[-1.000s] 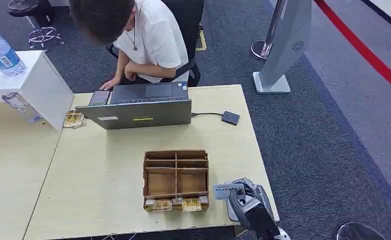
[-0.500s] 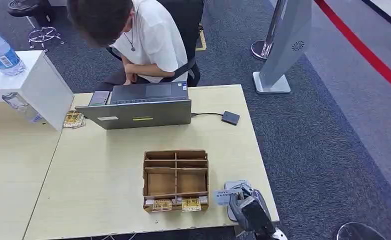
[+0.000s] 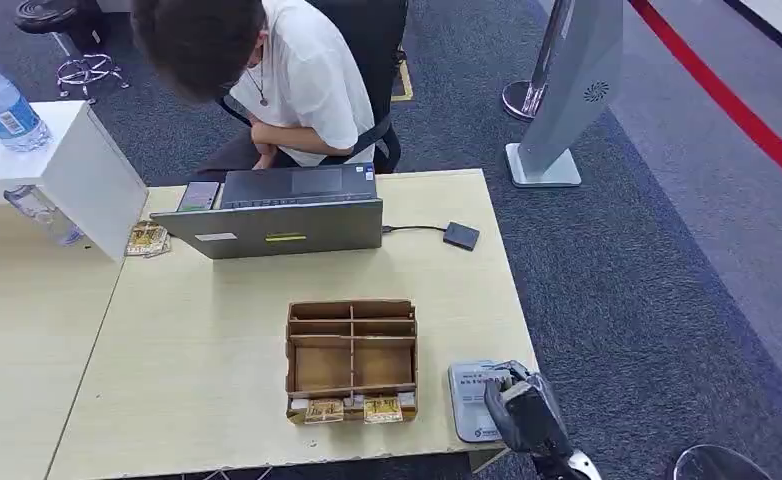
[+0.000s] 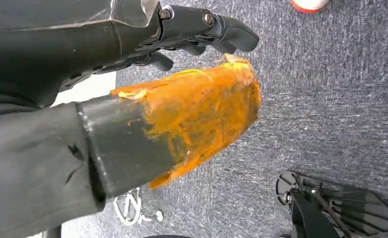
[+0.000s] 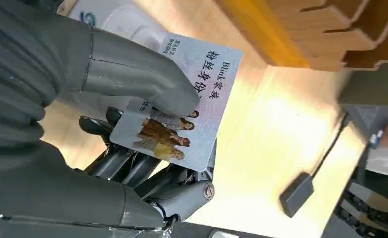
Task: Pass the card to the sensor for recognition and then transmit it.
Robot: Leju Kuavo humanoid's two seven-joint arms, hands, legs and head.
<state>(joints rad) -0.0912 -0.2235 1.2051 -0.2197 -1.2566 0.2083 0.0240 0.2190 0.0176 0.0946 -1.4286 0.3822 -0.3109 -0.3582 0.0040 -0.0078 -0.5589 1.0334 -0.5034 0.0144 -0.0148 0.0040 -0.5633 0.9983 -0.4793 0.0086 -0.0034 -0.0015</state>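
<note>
A printed card (image 5: 182, 104) with a photo of people and text sits pinched in my right hand (image 5: 147, 148), thumb on top and dark fingers (image 5: 132, 168) underneath. In the head view that hand (image 3: 527, 415) hovers at the table's front right corner. The card (image 3: 484, 380) lies low over the white-grey card sensor (image 3: 470, 410), whose pale top (image 5: 117, 20) shows behind the thumb. Whether card and sensor touch I cannot tell. My left hand (image 4: 182, 74) hangs beside the table over the carpet, holding nothing, with its orange-taped thumb apart from the fingers.
A wooden divided box (image 3: 352, 358) with small packets in its front slots stands left of the sensor. A laptop (image 3: 277, 215) and a seated person (image 3: 287, 70) are at the far edge. A small black device (image 3: 461, 236) on a cable lies to the laptop's right.
My right hand has drawn the card rightward, away from the wooden box, and lowered it over the sensor. The person has pulled an arm back from the table.
</note>
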